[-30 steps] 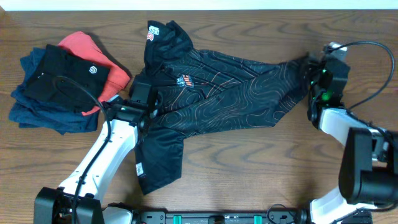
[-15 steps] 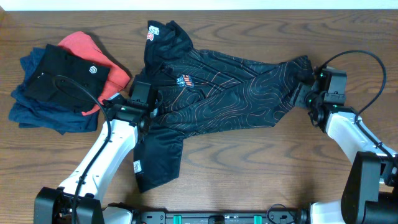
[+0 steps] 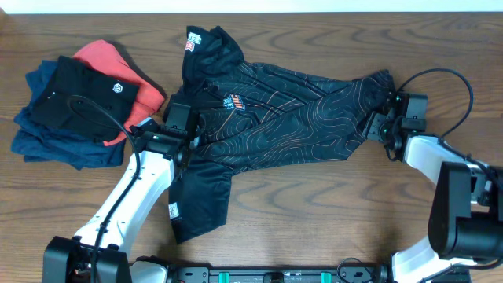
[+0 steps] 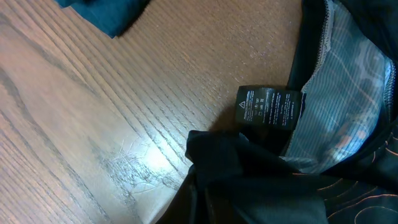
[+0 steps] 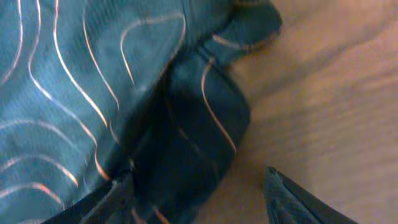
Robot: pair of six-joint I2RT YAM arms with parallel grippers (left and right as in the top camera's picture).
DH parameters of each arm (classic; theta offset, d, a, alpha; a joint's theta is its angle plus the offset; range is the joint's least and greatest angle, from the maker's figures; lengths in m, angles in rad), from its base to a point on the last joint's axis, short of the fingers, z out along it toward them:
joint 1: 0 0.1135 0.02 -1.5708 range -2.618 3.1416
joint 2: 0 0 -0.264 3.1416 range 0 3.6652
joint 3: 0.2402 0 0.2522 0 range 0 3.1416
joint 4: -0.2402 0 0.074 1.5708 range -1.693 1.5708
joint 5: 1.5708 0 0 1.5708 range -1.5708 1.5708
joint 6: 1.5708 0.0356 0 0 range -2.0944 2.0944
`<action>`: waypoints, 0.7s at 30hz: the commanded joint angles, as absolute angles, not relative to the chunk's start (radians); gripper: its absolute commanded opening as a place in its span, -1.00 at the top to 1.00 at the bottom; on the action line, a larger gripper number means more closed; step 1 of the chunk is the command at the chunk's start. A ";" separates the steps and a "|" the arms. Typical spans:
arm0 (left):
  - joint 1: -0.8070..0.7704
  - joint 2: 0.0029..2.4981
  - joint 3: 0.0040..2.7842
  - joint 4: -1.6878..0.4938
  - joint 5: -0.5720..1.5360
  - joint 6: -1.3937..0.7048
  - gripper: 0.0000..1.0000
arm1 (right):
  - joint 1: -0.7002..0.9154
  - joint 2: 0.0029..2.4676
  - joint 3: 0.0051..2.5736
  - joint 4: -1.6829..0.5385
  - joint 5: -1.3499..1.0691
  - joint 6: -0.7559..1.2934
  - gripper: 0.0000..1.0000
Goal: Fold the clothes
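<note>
At the far left of the wooden table (image 3: pixel 314 204), a folded stack is seen: a navy garment (image 3: pixel 31 134) at the bottom, a coral-red garment (image 3: pixel 106 59) above it, and a plain black shirt (image 3: pixel 82 98) with a small white emblem on top. Just right of the stack, the left gripper (image 3: pixel 187 126) is holding an edge of the black jersey shirt (image 3: pixel 306 110) above the table; its jaws are closed, with bunched black cloth gathered at them in the left wrist view, where a black care label (image 4: pixel 269 107) is shown lying on bare wood beside the turned-up hem. The jersey shirt is spread unfolded across the middle of the table, with one part stretched toward the near edge and another toward the far edge. At its right end, the right gripper (image 3: pixel 380 126) has come down with its jaws partly open and closing, and a folded corner of the contour-lined fabric is seen between the fingers (image 5: pixel 112 196), not clamped.
</note>
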State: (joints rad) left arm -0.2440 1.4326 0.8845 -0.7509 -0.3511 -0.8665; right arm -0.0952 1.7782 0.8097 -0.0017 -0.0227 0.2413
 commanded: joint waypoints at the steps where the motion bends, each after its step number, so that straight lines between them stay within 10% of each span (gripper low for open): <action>1: -0.239 1.431 0.883 -0.752 -0.379 -0.861 0.87 | -0.092 1.847 0.801 0.023 -0.034 0.246 -0.22; 7: -0.239 1.431 0.883 -0.753 -0.379 -0.861 0.88 | -0.099 1.821 0.802 -0.008 -0.029 0.238 0.98; 16: -0.239 1.431 0.883 -0.753 -0.380 -0.860 0.87 | -0.214 1.526 1.025 -0.528 -0.029 0.198 0.91; 19: -0.239 1.431 0.883 -0.754 -0.379 -0.860 0.87 | -0.232 1.516 1.108 -0.676 0.012 0.178 0.53; 21: -0.239 1.431 0.883 -0.753 -0.379 -0.860 0.88 | -0.233 1.526 1.104 -0.682 0.026 0.177 -0.08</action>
State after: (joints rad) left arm -0.2440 1.4326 0.8845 -0.7509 -0.3511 -0.8658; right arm -0.2260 1.5169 1.0958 -0.6594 -0.0078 0.2008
